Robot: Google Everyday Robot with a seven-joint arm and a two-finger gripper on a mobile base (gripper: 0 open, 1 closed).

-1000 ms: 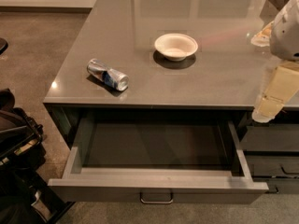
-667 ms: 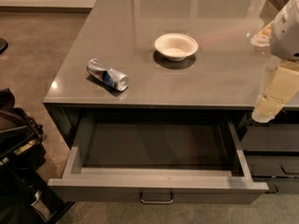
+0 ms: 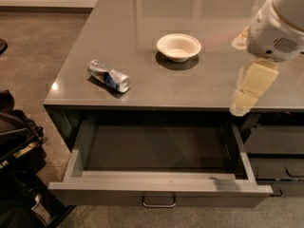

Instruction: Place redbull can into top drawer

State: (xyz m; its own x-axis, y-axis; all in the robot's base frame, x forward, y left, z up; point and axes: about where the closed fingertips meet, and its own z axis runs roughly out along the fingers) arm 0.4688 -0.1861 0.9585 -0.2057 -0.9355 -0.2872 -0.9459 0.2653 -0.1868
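At the far left edge of the frame, dark bags or gear [image 3: 16, 146] sit on the brown floor [image 3: 42, 42] beside the cabinet. On the grey countertop [image 3: 142, 18], toward its left front corner, the redbull can [image 3: 109, 76] lies on its side, its silver top pointing toward the lower right, well apart from everything else on the surface. Below the counter's front edge the top drawer [image 3: 161, 186] stands pulled out wide, its dark inside exposed, and a small metal bar handle [image 3: 158, 202] sits at the middle of its flat front. Up at centre frame a white bowl [image 3: 179, 46] rests upright on the countertop. At the right, the gripper [image 3: 244, 98] hangs from the white arm [image 3: 278, 27] over the counter's front right edge, above the drawer's right corner and far from the can; it is spread fully open. Narrower dark drawers [image 3: 275, 156] fill the lower right.
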